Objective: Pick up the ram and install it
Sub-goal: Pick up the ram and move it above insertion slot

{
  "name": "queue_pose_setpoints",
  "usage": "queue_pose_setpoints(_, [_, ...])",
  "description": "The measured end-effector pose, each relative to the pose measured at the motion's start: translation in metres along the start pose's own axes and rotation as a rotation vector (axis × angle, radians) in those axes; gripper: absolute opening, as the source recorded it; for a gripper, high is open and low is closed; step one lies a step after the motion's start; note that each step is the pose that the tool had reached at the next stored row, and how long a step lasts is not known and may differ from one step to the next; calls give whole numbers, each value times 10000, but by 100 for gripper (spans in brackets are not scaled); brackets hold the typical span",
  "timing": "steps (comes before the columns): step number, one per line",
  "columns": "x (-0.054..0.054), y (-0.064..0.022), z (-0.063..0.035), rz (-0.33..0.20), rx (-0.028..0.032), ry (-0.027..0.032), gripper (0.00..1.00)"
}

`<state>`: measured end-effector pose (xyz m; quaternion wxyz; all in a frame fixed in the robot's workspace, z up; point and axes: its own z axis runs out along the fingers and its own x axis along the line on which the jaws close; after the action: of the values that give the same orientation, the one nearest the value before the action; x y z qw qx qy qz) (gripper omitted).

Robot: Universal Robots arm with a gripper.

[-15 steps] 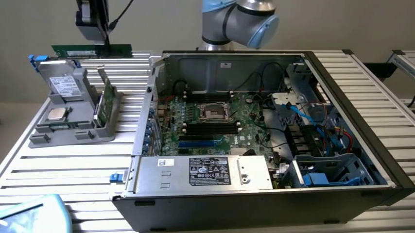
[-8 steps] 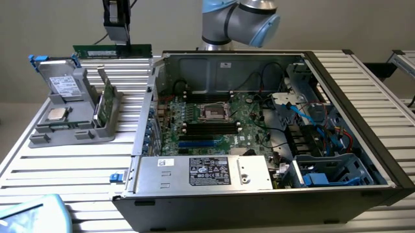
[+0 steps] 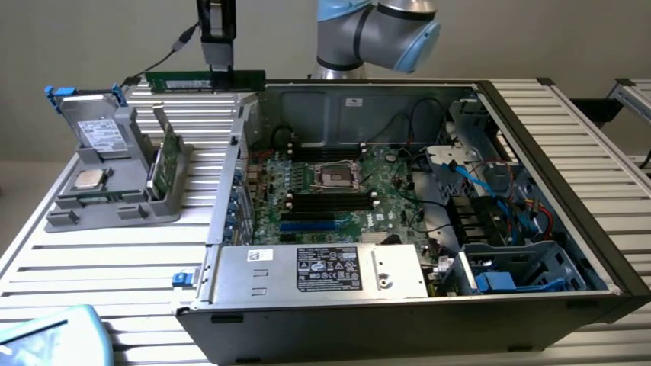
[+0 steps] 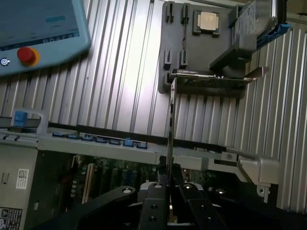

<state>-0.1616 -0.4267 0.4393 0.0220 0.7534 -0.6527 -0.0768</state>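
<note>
Exterior view: ram (image 3: 188,80), aloft, level, far left by case's (image 3: 305,114) far corner. Fingers (image 3: 216,57) nearly closed, pinching ram's top edge. You'd best hold stick parallel w/ mobo slots (image 3: 325,200), grip firm.

Exterior camera overlooks the whole table (image 3: 112,267); wrist camera peers down, sharing the case (image 3: 407,335).

An open computer case (image 3: 407,328) lies on the slatted table (image 3: 112,267), motherboard (image 3: 341,194) exposed. On the exterior view's left, a grey fixture (image 3: 72,221) holds a drive (image 3: 102,137) and a processor chip (image 3: 90,180).
</note>
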Motion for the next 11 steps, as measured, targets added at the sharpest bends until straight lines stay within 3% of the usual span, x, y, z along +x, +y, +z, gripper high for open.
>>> queue_pose_setpoints(11, [76, -487, -27, -2, 15, 3, 14])
